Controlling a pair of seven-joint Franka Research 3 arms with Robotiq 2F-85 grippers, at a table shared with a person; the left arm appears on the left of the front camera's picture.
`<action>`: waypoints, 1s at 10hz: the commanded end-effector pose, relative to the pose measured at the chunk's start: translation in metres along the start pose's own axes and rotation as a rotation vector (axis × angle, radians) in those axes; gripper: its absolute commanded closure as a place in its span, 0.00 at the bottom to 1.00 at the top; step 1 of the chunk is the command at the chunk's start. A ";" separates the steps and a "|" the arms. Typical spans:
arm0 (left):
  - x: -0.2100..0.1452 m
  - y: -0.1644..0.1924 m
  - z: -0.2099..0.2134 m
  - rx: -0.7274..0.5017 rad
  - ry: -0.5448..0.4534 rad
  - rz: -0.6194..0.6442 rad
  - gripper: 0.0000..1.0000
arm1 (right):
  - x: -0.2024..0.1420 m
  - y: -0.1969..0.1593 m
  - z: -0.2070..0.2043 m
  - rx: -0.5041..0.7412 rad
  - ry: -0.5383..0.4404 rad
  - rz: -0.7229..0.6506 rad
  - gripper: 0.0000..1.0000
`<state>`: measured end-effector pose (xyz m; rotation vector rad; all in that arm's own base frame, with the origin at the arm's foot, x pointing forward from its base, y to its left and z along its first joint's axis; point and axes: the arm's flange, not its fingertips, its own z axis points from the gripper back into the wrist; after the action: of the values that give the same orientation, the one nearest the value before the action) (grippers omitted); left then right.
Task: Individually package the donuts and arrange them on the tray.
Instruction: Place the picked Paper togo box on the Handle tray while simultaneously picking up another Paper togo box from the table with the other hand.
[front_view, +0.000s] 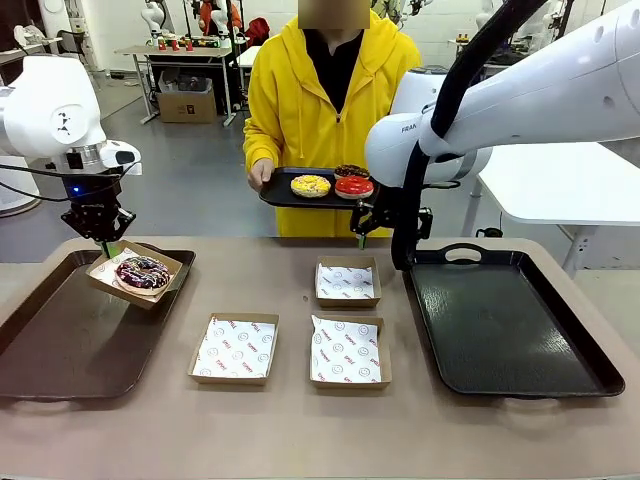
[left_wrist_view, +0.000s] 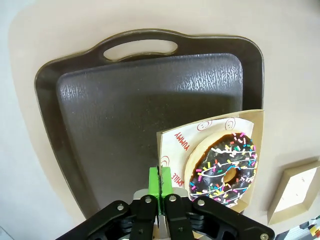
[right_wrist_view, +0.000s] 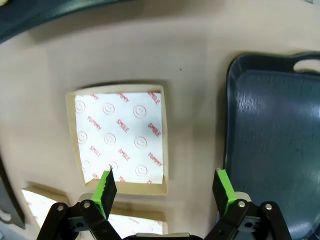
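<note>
A chocolate-glazed donut with coloured sprinkles (front_view: 142, 272) (left_wrist_view: 225, 167) lies in a paper-lined cardboard box (front_view: 108, 270) (left_wrist_view: 172, 142). My left gripper (front_view: 105, 243) (left_wrist_view: 160, 182) is shut on that box's edge and holds it tilted over the far right corner of the brown tray (front_view: 55, 345) (left_wrist_view: 125, 110). At the far side, a person holds a dark tray (front_view: 278, 194) carrying a yellow-iced donut (front_view: 310, 185), a red-glazed donut (front_view: 353, 186) and a second chocolate donut (front_view: 351, 171). My right gripper (front_view: 362, 238) (right_wrist_view: 165, 181) hangs open above the far empty box (front_view: 347, 282) (right_wrist_view: 120, 137).
Two more empty lined boxes (front_view: 235, 348) (front_view: 348, 351) sit on the tan table near the middle. A black handled tray (front_view: 510, 320) (right_wrist_view: 280, 140) lies at the right. The right arm's white body reaches in from the upper right.
</note>
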<state>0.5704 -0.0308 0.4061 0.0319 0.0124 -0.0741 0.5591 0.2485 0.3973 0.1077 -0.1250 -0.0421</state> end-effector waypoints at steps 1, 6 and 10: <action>-0.001 0.001 0.002 0.001 -0.001 0.003 0.99 | -0.003 0.000 0.002 -0.013 0.024 -0.003 0.00; -0.001 0.001 0.002 0.001 -0.001 0.003 0.99 | 0.006 0.003 -0.016 0.008 0.046 -0.012 0.00; -0.001 0.001 0.002 0.001 -0.001 0.003 0.99 | 0.038 0.014 -0.064 0.002 0.066 -0.047 0.00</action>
<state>0.5704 -0.0308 0.4061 0.0319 0.0125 -0.0741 0.5907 0.2574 0.3420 0.1099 -0.0548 -0.0607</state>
